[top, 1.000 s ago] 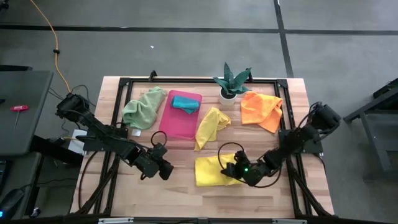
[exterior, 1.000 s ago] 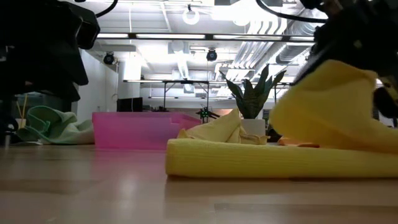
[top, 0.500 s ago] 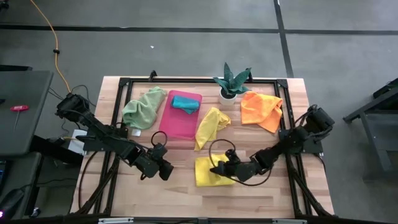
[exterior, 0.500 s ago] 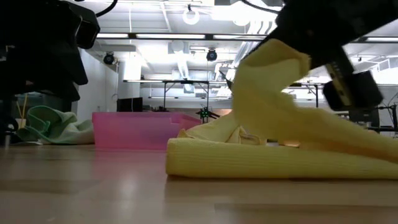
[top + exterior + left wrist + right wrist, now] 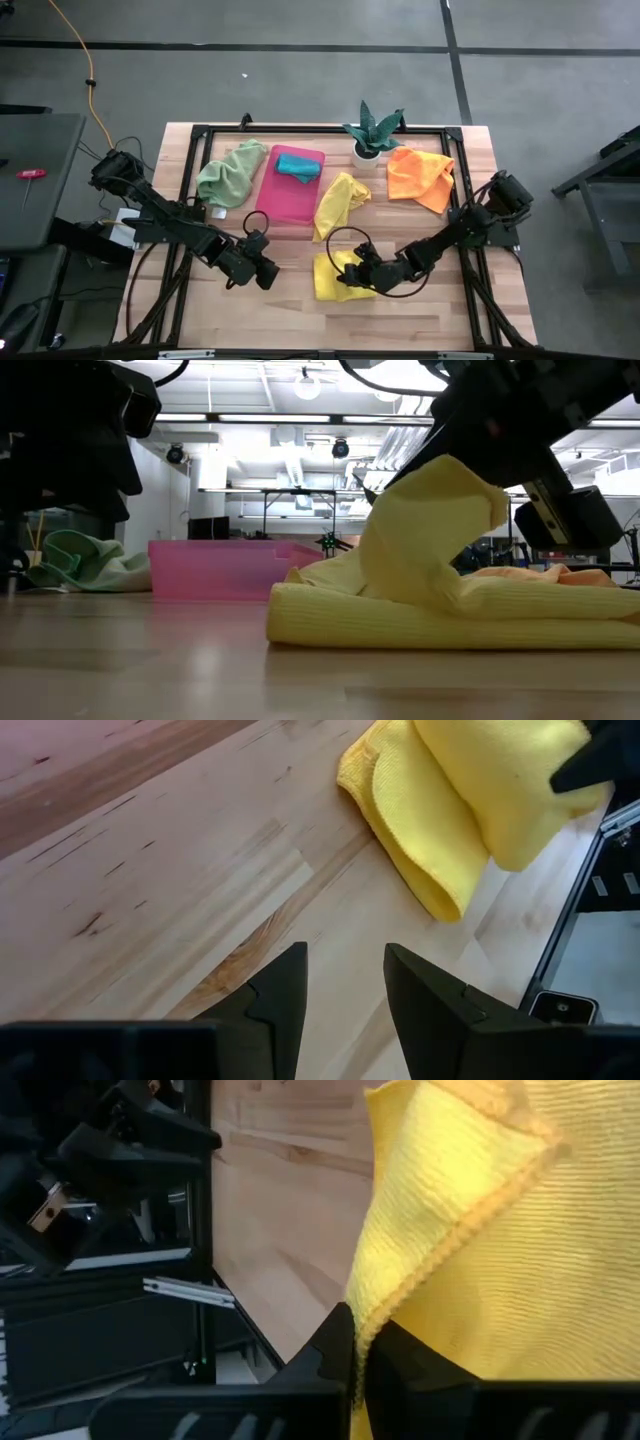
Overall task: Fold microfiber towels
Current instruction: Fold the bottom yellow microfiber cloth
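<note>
Right pincer (image 5: pixel 352 277) clamped tight on edge of front yellow towel (image 5: pixel 328 277), lifting that edge up over rest of the cloth, near front of bench (image 5: pixel 190 310), about the middle. In low view, held part stands up as a hump above the flat folded layer. In right wrist view, hem pinched between the two dark fingers (image 5: pixel 335 1342).

Left pincer (image 5: pixel 262 273) just left of that towel, not touching it, fingers (image 5: pixel 282 995) apart w/ bare wood between, holding nothing.

Second yellow towel (image 5: pixel 340 203) crumpled at bench centre, beside pink tray (image 5: pixel 290 195). Teal towel (image 5: pixel 297 166) bunched in far part of tray. Pale green towel (image 5: pixel 230 173) left of tray, touching it. Orange towel (image 5: pixel 421 175) at far right, next to potted plant (image 5: pixel 372 132).
</note>
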Tool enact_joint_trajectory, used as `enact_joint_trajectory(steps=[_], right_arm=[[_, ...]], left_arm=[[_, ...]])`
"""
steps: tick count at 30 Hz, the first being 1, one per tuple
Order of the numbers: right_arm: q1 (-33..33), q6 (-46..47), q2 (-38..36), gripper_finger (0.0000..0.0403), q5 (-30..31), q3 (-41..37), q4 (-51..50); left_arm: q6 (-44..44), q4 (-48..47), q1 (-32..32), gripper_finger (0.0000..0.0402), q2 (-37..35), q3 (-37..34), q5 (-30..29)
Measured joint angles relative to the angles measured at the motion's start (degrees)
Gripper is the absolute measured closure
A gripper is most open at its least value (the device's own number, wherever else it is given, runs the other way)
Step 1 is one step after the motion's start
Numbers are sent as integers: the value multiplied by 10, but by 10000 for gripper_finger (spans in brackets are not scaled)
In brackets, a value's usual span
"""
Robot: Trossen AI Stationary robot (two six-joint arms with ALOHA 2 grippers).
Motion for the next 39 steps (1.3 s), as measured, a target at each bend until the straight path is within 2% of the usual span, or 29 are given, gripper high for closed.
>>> enact_joint_trajectory(steps=[3,6,15,19,22,24,27,33,37,39], right_arm=[[0,3,0,399,12,0,0],[-1,15,0,376,15,0,0],[-7,-14,-1,245,15,0,31],[-16,-30,-5,209,12,0,53],[-27,-51,-5,199,-8,0,104],[-39,-64,-6,199,-55,1,133],[-53,-62,-6,199,-115,0,123],[-58,-51,-5,199,-101,0,124],[-62,-90,-15,199,-62,0,141],[-66,-118,-34,199,-61,0,122]], left_arm=[[0,0,0,277,0,0,0],[0,0,0,277,0,0,2],[0,0,0,277,0,0,3],[0,0,0,277,0,0,3],[0,0,0,277,0,0,3],[0,0,0,277,0,0,3],[0,0,0,277,0,0,3],[0,0,0,277,0,0,4],[0,0,0,277,0,0,4],[0,0,0,277,0,0,4]])
